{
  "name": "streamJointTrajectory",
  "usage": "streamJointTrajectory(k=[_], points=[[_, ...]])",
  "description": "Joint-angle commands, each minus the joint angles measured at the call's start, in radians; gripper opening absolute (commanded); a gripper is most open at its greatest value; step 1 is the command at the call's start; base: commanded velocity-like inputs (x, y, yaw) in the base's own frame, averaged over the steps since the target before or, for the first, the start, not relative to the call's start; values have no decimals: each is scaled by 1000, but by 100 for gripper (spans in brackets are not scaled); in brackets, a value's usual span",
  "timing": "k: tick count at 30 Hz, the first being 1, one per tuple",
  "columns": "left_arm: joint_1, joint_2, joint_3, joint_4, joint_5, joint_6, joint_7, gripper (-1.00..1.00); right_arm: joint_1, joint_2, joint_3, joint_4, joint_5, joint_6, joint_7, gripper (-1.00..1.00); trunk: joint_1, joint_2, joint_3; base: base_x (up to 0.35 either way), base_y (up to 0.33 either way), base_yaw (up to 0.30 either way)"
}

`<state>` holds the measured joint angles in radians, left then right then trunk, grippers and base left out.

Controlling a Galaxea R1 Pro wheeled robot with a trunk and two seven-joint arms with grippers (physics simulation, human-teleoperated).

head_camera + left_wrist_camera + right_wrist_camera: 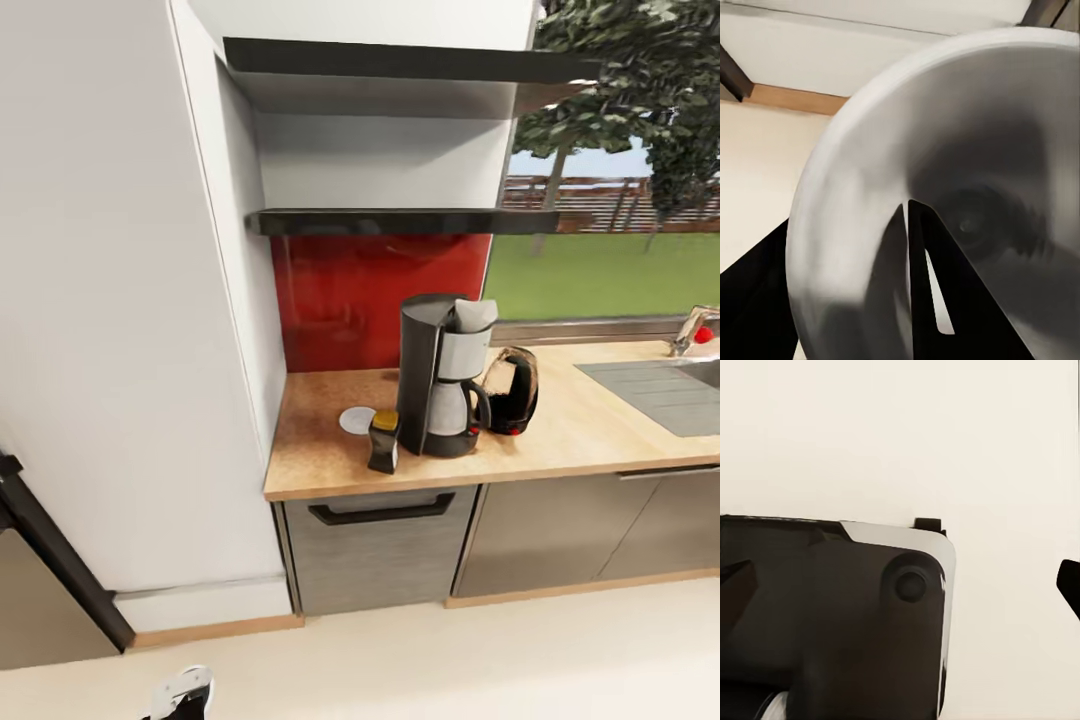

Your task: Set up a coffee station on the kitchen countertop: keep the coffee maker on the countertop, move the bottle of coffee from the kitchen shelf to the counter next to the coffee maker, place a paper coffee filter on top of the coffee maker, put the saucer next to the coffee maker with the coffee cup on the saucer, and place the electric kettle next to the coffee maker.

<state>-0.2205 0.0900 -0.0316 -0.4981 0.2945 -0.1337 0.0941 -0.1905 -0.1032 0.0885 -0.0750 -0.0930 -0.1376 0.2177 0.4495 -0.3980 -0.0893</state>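
The coffee cup (945,187) is pinched in the left gripper's (919,285) jaws, with the saucer (356,420) far ahead on the counter (580,430), left of the coffee maker (440,375).

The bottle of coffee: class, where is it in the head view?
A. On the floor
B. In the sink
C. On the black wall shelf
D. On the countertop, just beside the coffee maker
D: the bottle of coffee stands on the wooden countertop, right next to the coffee maker, on the side away from the electric kettle.
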Motion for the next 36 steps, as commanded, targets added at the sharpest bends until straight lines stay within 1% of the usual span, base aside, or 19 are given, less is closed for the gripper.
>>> streamJointTrajectory(k=[1,4,8,24,36], points=[[0,1,-4,0,5,-3,6,-100,-1,0,8,1,-10,-4,3,100,1,-2,-2,-1,1,-262],[0,1,-4,0,5,-3,6,-100,-1,5,10,1,-9,-5,3,100,1,-2,-2,0,0,-220],[0,1,-4,0,5,-2,6,-100,-1,10,13,-1,-7,-5,6,100,1,-2,-2,0,0,-68],[0,2,-8,-1,5,-1,-5,-100,-1,4,6,-5,-10,-7,4,100,1,-2,-2,0,0,-4],[-3,5,-14,-3,2,2,-10,-100,-1,2,5,-6,-11,-7,3,100,1,-2,3,0,0,0]])
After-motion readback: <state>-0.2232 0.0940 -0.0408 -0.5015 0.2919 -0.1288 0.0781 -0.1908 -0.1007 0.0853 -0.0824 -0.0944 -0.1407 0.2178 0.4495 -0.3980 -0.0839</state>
